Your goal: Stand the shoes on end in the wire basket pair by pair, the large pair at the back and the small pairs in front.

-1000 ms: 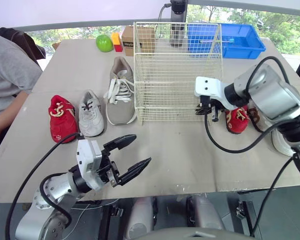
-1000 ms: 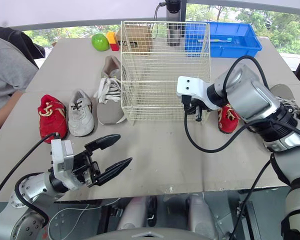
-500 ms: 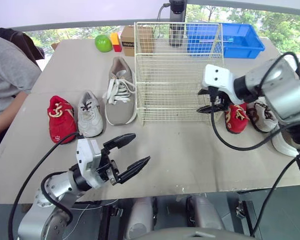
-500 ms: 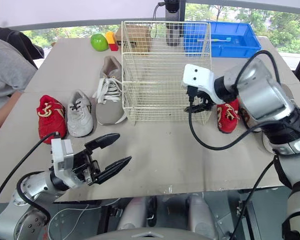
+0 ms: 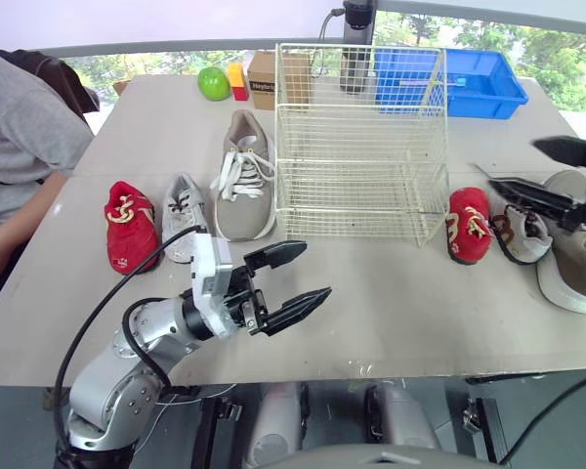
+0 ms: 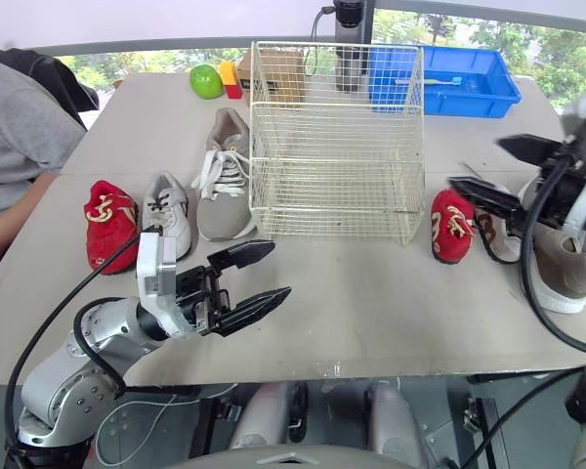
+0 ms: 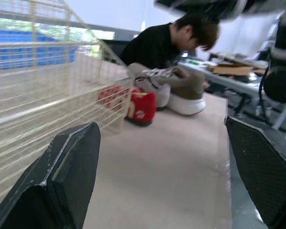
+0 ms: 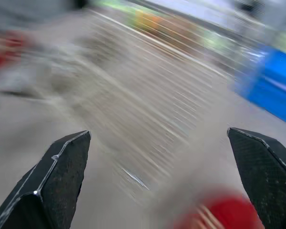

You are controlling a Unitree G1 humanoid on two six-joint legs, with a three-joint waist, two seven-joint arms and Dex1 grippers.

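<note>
The empty wire basket (image 5: 361,147) stands mid-table. To its left lie a red small shoe (image 5: 130,225), a grey-white small shoe (image 5: 183,217) and a large beige shoe (image 5: 244,176). To its right lie a red small shoe (image 5: 467,225), a white small shoe (image 5: 523,233) and a large beige shoe (image 5: 571,249). My left gripper (image 5: 317,271) hangs open and empty near the table's front edge, pointing right. Over the right-hand small shoes my right gripper (image 5: 513,163) is open, holding nothing.
A green ball (image 5: 213,83), a cardboard box (image 5: 278,66) and a blue bin (image 5: 479,78) stand along the far edge. A person in grey (image 5: 24,147) sits at the table's left side. Bare tabletop (image 5: 400,293) lies in front of the basket.
My right gripper has swung right from the basket's front right corner to above the right-hand shoes and has opened. The left gripper has shifted slightly right. The camera view has shifted.
</note>
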